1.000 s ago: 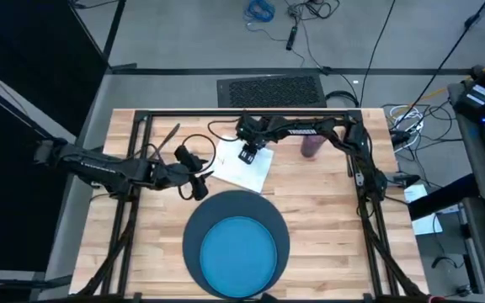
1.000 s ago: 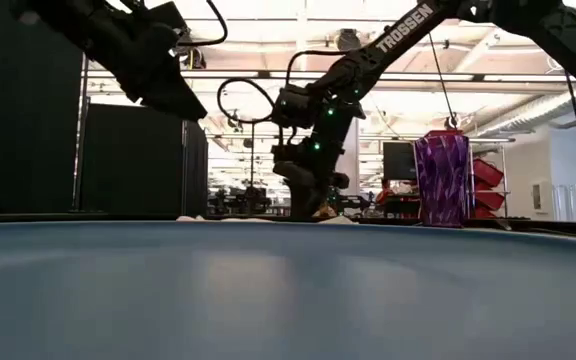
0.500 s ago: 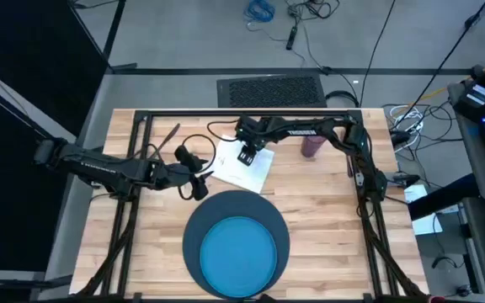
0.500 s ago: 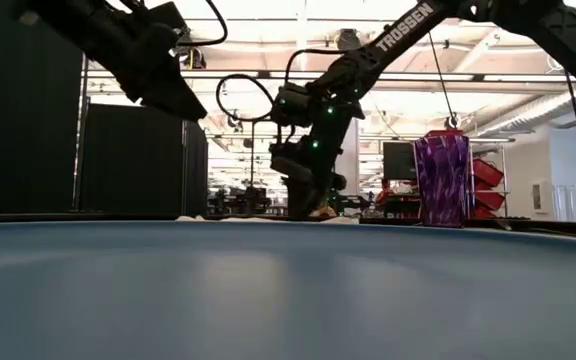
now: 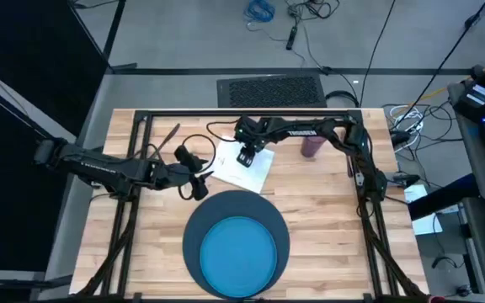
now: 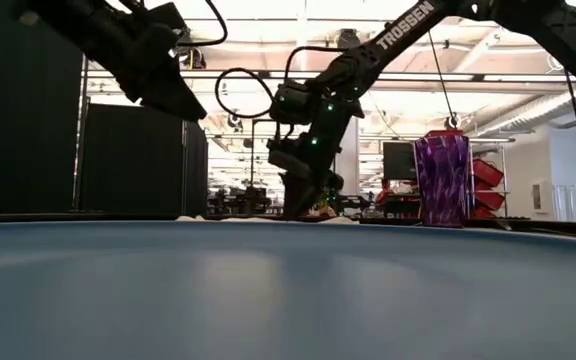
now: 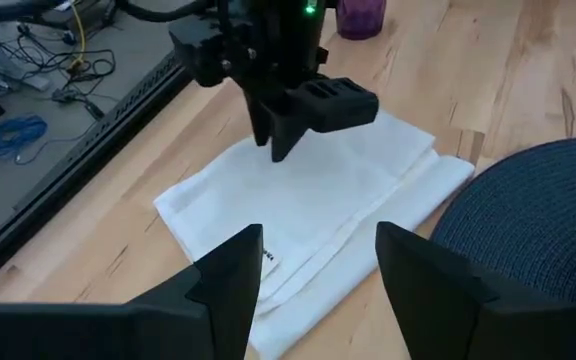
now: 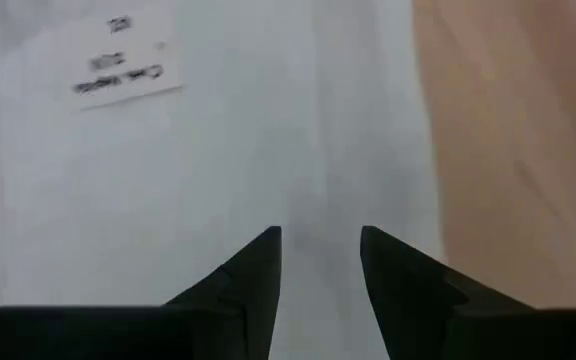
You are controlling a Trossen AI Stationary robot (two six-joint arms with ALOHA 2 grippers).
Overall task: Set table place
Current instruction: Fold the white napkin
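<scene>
A folded white napkin [image 5: 258, 173] lies flat on the table [image 5: 327, 210], just beyond the navy mat [image 5: 194, 236] that carries the blue plate [image 5: 238, 252]. My right gripper [image 5: 245, 156] points down over the napkin's far part [image 8: 218, 130], fingers a little apart and open, with a printed label in view ahead. My left gripper [image 7: 318, 250] hovers open and raised above the napkin's near left corner, holding nothing. The purple cup [image 5: 311, 146] stands upright on the table to the right of the napkin. My right gripper [image 7: 278, 148] comes at the napkin from above, its fingertips [image 8: 268, 245] down at the cloth's top surface near the far edge. I cannot tell whether they touch the cloth. The napkin lies flat.
A black metal frame [image 5: 242, 113] runs along the far edge and down both sides of the table. A slim dark utensil [image 5: 169, 135] lies near the far left corner. Bare wood shows to the right of the mat [image 5: 335, 236].
My right gripper has shifted a little toward the table's left over the napkin and tipped slightly. The napkin has stayed where it was.
</scene>
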